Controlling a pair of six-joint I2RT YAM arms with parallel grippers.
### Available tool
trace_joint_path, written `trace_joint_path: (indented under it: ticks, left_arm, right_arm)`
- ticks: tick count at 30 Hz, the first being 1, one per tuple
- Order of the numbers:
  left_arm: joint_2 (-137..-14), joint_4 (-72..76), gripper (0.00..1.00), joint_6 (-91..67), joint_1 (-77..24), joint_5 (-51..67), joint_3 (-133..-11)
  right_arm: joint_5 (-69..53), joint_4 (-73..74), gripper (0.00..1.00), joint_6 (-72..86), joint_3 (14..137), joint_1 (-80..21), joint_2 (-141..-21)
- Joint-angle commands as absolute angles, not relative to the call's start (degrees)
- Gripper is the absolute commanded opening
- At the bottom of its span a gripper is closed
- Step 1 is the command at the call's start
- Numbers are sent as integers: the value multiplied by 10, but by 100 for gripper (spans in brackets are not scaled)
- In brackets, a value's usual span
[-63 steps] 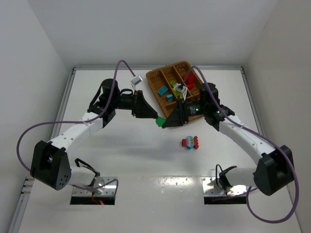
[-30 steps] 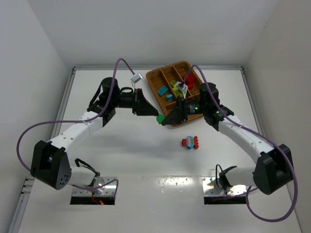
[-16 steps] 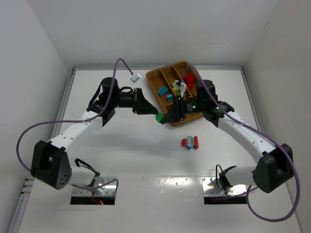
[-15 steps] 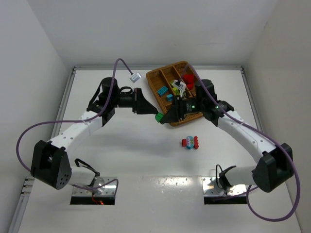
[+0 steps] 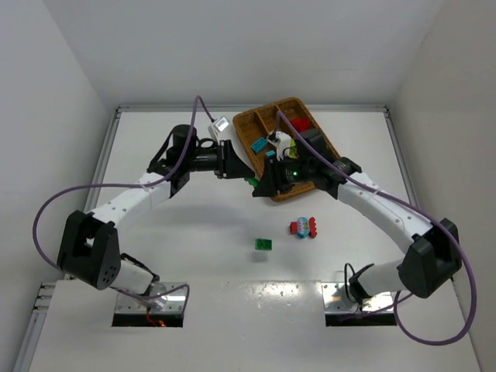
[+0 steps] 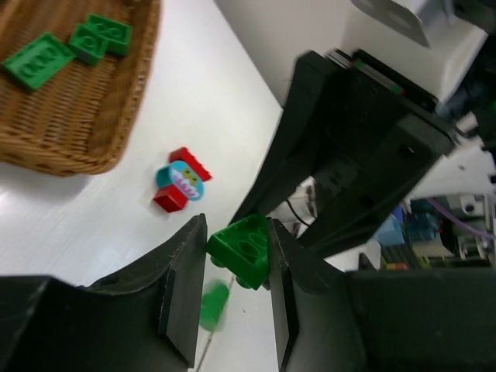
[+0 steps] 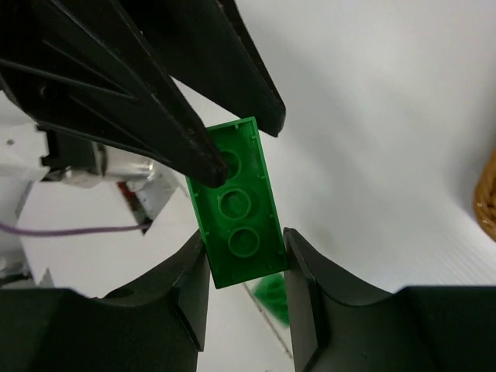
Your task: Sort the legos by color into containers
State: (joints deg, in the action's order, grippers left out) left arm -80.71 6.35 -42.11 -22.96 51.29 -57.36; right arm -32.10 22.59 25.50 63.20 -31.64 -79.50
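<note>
Both grippers meet just left of the wicker tray (image 5: pixel 287 108). My left gripper (image 5: pixel 246 179) and right gripper (image 5: pixel 260 188) are each shut on one dark green brick (image 5: pixel 253 183), held above the table. In the left wrist view the brick (image 6: pixel 242 248) sits between my left gripper's (image 6: pixel 236 260) fingers. In the right wrist view its underside (image 7: pixel 239 203) sits between my right gripper's (image 7: pixel 245 271) fingers, with the left fingertips on its far end. Another green brick (image 5: pixel 264 245) is in the air above the table; it shows blurred below the jaws in the left wrist view (image 6: pixel 211 306) and the right wrist view (image 7: pixel 271 294).
A red and cyan clump (image 5: pixel 304 226) lies on the table right of the loose green brick, also seen in the left wrist view (image 6: pixel 180 179). The tray holds cyan bricks (image 5: pixel 258 145), a red brick (image 5: pixel 301 124) and green bricks (image 6: pixel 46 58).
A green brick has come off and dropped toward the table in front of the grippers. Both grippers have shifted slightly toward the tray's left corner, still joined on the green brick.
</note>
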Motion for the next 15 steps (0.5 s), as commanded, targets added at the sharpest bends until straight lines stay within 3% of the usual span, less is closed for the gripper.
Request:
trace_joint_path:
  ticks: [1, 2, 5, 6, 8, 12, 15]
  left_arm:
    - [-832, 31, 0, -376, -213, 474, -618]
    - [-844, 31, 0, -375, -202, 468, -618]
    - [-874, 2, 0, -375, -166, 479, -632]
    - [-879, -17, 0, -370, -161, 471, -632]
    - [-885, -51, 0, -362, -154, 441, -632]
    - [-902, -84, 0, -359, -130, 380, -612]
    - [-909, -97, 0, -359, -124, 355, -594]
  right_arm:
    - [-186, 233, 18, 274, 621, -298, -834]
    - [-186, 233, 18, 274, 621, -298, -845]
    - [-186, 239, 42, 279, 634, -298, -860]
    - [-176, 244, 61, 279, 634, -303, -854]
    - [-170, 250, 76, 274, 623, -303, -841]
    - [-158, 256, 84, 268, 593, -303, -806]
    - [-137, 271, 84, 268, 565, -303, -785]
